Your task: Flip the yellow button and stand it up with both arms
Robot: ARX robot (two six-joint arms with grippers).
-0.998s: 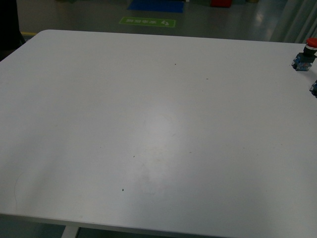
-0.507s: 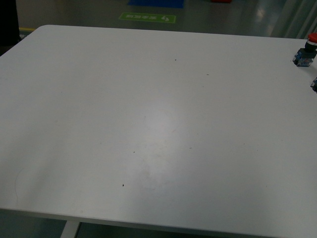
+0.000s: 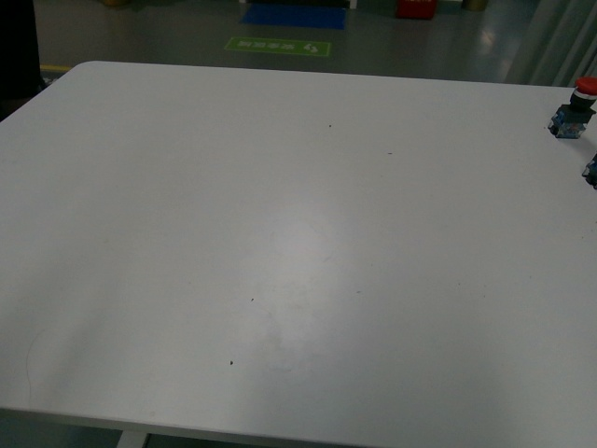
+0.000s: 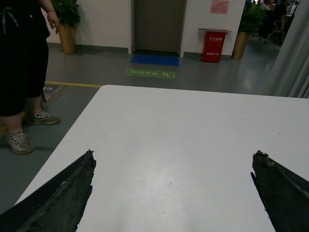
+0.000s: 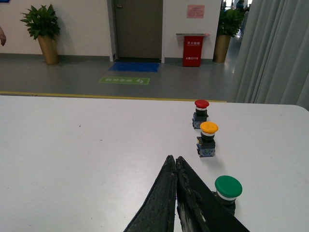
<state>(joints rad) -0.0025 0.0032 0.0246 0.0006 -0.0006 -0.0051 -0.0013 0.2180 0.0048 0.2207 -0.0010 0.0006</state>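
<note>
The left gripper [image 4: 174, 166] hangs with its fingers spread wide over the bare white table [image 4: 169, 125], holding nothing; the right gripper [image 5: 174, 162] has its fingers pressed together, empty; ahead of its tips and slightly to one side stands the yellow button [image 5: 208, 138] (cap up), between a red-capped switch [image 5: 201, 113] beyond and a green-capped switch [image 5: 227, 192] nearer.

Yellow button [image 5: 209, 138] upright, between seemingly similar buttons.
</note>
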